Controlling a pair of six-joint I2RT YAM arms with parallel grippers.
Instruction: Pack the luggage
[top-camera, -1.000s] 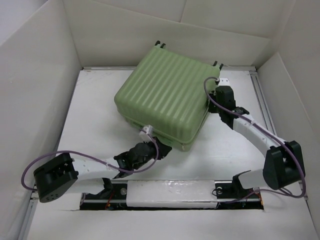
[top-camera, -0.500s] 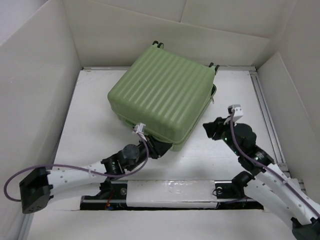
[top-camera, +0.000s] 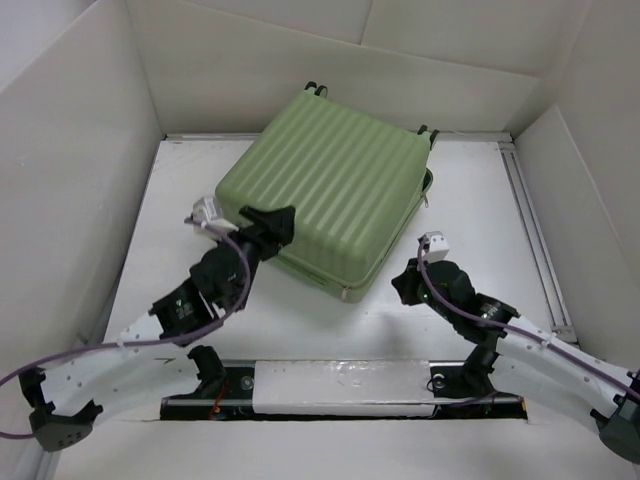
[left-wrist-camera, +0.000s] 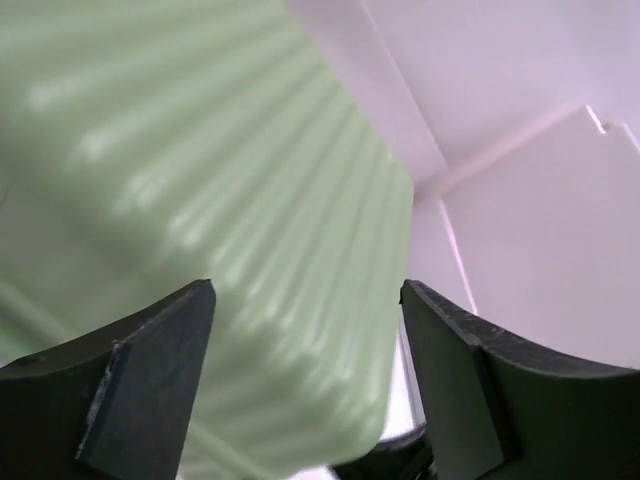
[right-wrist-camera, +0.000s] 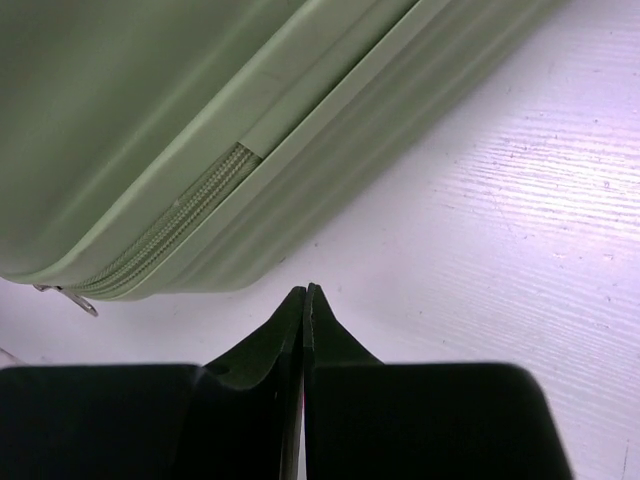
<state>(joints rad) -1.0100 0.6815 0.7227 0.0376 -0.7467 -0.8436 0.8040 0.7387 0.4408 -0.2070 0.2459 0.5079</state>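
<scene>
On the bench (top-camera: 480, 200), toward its far edge, the luggage (top-camera: 330, 190) lies flat and shut; my left jaws hang released over its near-left corner, I judge to steady the shell, my right jaws clenched on nothing beside its zipper (right-wrist-camera: 180, 240), likely to nudge the zipper pull (right-wrist-camera: 68, 297); no lettering shows

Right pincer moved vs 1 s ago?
Yes. The right pincer has pulled back from the far right side of the pale green ribbed hard-shell suitcase toward the base rail at the near edge.
</scene>
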